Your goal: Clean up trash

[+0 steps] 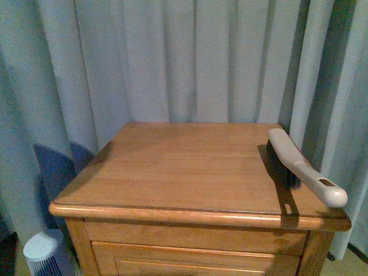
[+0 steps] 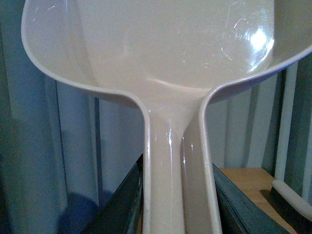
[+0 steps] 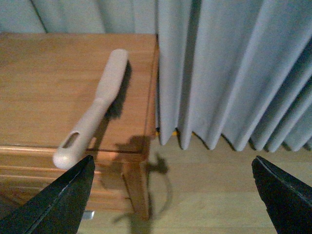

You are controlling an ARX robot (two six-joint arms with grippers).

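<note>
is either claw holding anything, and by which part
The left claw grips the dustpan by its handle. The right claw is open and empty; the brush lies on the cabinet.

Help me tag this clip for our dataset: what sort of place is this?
Probably a room in a home, perhaps a bedroom: a wooden drawer cabinet like a nightstand, floor-length grey curtains behind it, and a hand brush plus dustpan.

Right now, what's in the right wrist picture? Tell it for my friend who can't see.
A beige brush lies along the side edge of a wooden cabinet top, its handle reaching the front edge. The robot's open right hand shows as two dark fingers nearest the camera, with grey curtains and pale floor beyond the cabinet.
</note>
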